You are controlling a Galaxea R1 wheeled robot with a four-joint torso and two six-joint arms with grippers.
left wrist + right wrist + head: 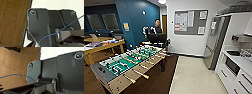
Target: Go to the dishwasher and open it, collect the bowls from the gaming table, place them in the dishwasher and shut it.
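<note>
Facing the gaming table (129,65) across brown floor.
Grippers' states: cannot tell; a person (156,29) stands beyond the table.

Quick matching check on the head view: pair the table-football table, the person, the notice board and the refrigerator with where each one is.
Things:
1. table-football table
2. person
3. notice board
4. refrigerator

Places:
A. on the white wall
B. nearest, on the left
C. right side, beside the white cabinets
D. beyond the table's far end

Pairs: 1-B, 2-D, 3-A, 4-C
</note>
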